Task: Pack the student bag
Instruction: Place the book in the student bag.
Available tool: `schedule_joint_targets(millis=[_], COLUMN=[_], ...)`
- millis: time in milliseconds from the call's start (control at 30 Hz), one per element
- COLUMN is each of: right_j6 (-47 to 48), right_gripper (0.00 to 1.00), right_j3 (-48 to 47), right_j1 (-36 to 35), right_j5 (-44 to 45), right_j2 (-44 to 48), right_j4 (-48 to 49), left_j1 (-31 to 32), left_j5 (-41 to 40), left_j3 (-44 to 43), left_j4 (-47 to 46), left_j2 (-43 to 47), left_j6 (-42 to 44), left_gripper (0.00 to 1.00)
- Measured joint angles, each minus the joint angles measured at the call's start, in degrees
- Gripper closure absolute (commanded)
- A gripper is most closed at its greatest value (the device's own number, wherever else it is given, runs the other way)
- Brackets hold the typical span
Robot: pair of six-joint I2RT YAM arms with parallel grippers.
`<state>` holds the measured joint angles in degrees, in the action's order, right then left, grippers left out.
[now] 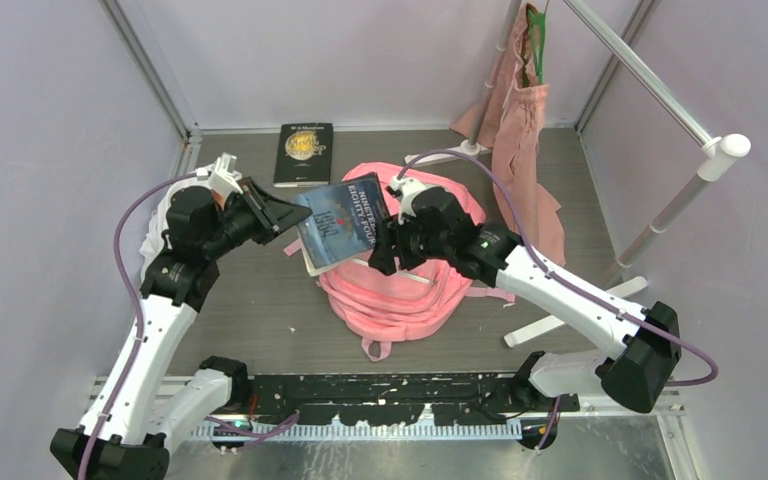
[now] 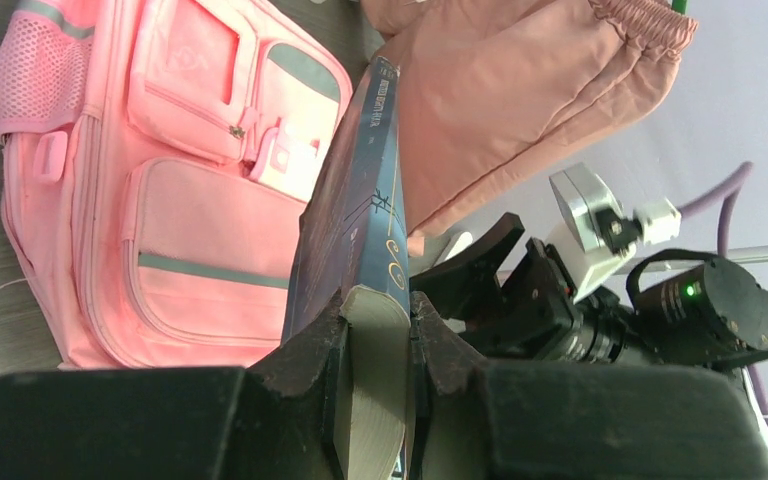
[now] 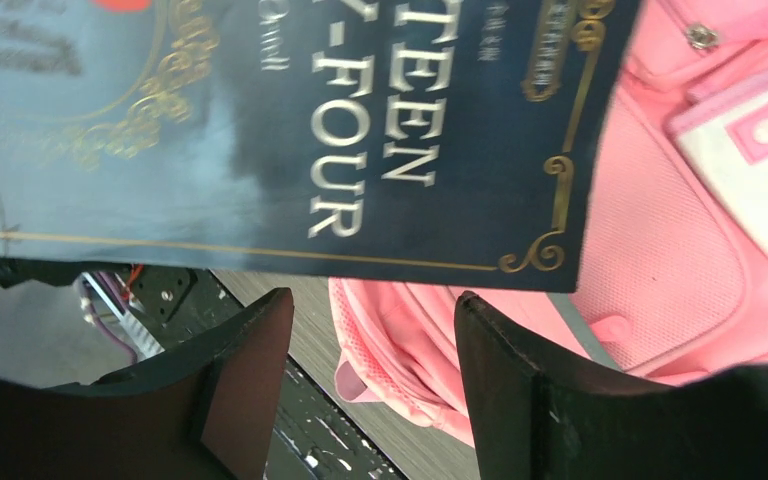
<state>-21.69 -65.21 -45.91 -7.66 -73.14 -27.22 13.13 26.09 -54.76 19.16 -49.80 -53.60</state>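
Observation:
The pink student bag [image 1: 400, 290] lies flat in the middle of the table, front pockets up. My left gripper [image 1: 295, 212] is shut on a dark blue book [image 1: 338, 225] and holds it in the air over the bag's left side. In the left wrist view both fingers [image 2: 310, 355] clamp the page edge of the book [image 2: 360, 220], with the bag [image 2: 160, 200] behind it. My right gripper [image 1: 385, 250] hangs at the book's right edge. Its jaws [image 3: 370, 310] stand open with nothing between them, just short of the book cover [image 3: 260, 130], above the bag [image 3: 680, 230].
A second dark book [image 1: 304, 153] lies at the back of the table. A dusty-pink garment hangs on a white rack [image 1: 660, 215] at the back right. A white cloth [image 1: 155, 235] shows behind the left arm.

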Motion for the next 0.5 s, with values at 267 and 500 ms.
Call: schedule_joint_targets(millis=[267,500], right_j6=[3.8,6.8], right_gripper=[0.34,0.34], right_j3=[-0.2,-0.2], right_j1=[-5.9,-10.1], right_j5=[5.3,10.8], right_j2=[0.0,0.0], right_j4=[-0.7,-1.0], left_j1=[0.0,0.0], left_j5=[-0.2,-0.8], left_j3=[-0.2,-0.7], left_j4=[2.6,4.7], left_j2=[1.6,2.3], left_j6=[0.3,1.4], left_gripper=[1.00,1.00])
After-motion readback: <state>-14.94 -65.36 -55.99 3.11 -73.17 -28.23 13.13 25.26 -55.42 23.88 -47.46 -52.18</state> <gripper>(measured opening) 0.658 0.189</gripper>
